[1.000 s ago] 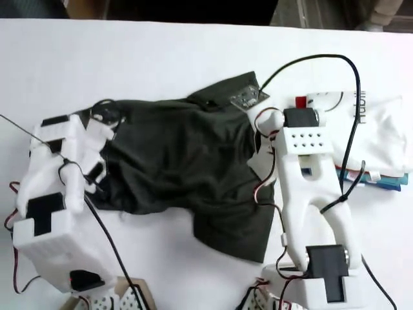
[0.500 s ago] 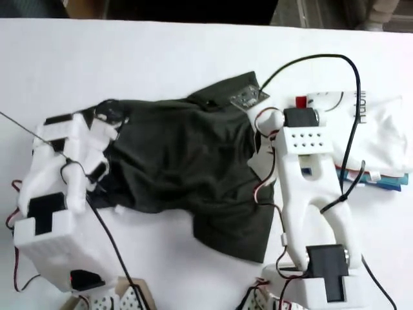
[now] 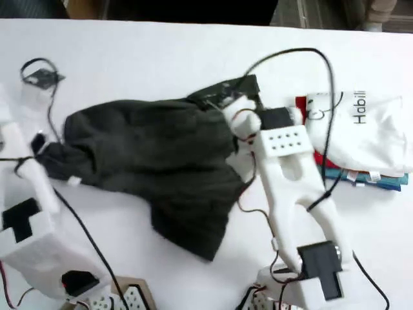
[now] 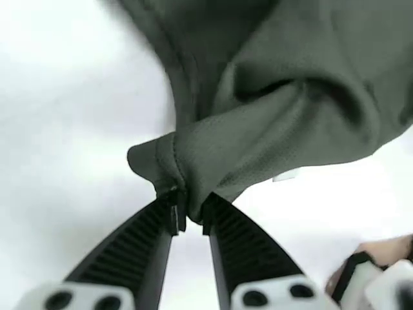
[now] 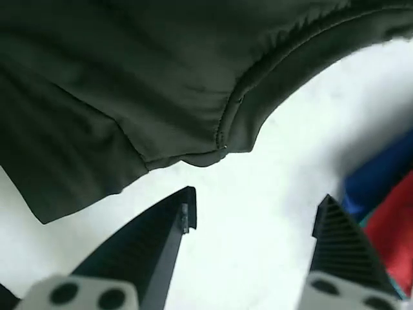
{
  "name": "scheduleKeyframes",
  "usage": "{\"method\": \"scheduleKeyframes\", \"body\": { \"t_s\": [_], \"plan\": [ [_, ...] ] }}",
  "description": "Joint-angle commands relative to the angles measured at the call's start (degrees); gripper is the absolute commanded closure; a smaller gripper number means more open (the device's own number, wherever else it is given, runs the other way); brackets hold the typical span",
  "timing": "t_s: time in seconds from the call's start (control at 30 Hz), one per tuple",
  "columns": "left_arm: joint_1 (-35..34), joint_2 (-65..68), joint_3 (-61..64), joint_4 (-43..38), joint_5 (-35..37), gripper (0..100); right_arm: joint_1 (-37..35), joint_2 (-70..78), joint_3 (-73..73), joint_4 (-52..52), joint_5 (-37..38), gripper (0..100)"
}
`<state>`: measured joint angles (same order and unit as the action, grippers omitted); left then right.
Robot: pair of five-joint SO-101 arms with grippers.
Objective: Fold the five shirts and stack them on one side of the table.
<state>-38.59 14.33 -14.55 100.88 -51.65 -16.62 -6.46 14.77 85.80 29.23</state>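
A dark green shirt lies crumpled across the middle of the white table. At the table's left edge, my left gripper is shut on the shirt's left end. The left wrist view shows its jaws pinching a bunched fold of the shirt just above the tabletop. My right gripper sits at the shirt's collar end. In the right wrist view it is open over bare table, with the shirt's hem just beyond the fingertips and nothing between them.
At the right side lies a stack of folded shirts: white on top, red and blue beneath. Its blue and red edges lie close by the right gripper. Cables loop over the table near both arms.
My left arm has swung to the left, dragging the shirt's end with it and stretching the shirt leftwards. The right arm has leaned left, following the collar.
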Motion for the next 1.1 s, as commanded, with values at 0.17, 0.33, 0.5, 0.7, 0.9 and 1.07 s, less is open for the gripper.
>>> {"method": "scheduleKeyframes", "body": {
  "t_s": [0.17,0.33,0.5,0.7,0.9,1.07],
  "plan": [
    [-2.6,0.2,9.5,0.6,-3.2,96,-0.6,7.9,-7.4,0.1,-0.4,70.4],
    [-3.1,0.1,14.0,1.1,-3.3,83,-0.5,9.8,-9.1,0.1,-0.3,70.4],
    [-3.3,0.0,17.8,1.1,-3.1,81,-0.4,10.4,-9.1,0.1,-0.2,70.4],
    [-3.3,0.4,20.0,-1.4,-3.0,81,-0.3,10.5,-9.1,0.1,1.7,70.4],
    [-3.5,0.1,20.0,-14.8,-6.3,81,-0.3,10.5,-9.1,0.1,1.9,70.4],
    [-3.6,0.1,19.7,-21.8,-17.2,82,-0.3,10.5,-9.1,-0.1,2.0,70.4]
  ]
}}
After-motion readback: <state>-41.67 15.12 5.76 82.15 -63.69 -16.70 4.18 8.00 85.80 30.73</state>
